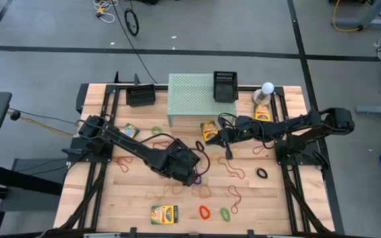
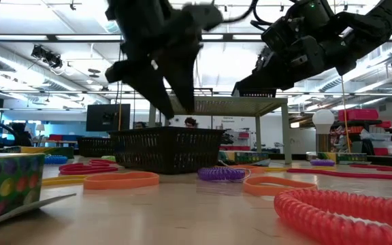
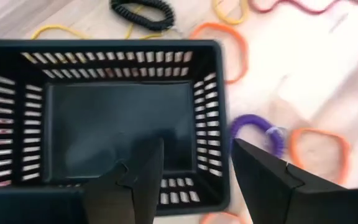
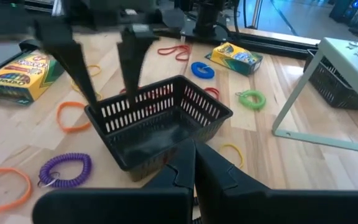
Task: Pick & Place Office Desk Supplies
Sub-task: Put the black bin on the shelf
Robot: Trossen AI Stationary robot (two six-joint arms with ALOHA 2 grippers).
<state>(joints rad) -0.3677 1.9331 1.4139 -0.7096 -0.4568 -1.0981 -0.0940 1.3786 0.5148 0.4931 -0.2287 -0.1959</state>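
A black slotted basket point(image 3: 123, 118) stands empty on its bottom at the table's middle point(image 4: 166, 124). My left gripper point(image 3: 197, 146) hangs open just above its rim point(image 2: 179, 114). One finger is over the inside and the other beyond a side wall. My right gripper point(image 4: 194, 149) is shut and hovers beside the basket on the table's right side point(image 1: 228, 151). Rubber bands lie around: a purple coil point(image 3: 257, 130), orange loops point(image 4: 73, 115), a green one point(image 4: 252, 98) and a blue one point(image 4: 202, 69). Crayon boxes point(image 4: 23, 68) point(image 4: 236, 55) lie on the wood.
A pale green perforated stand point(image 1: 194, 99) is at the back with a black basket point(image 1: 225, 87) on it. Another basket point(image 1: 140, 96) sits at the back left. A white ball-topped object point(image 1: 267, 88) stands at the back right. More boxes point(image 1: 165, 213) point(image 1: 210, 131) and bands are scattered.
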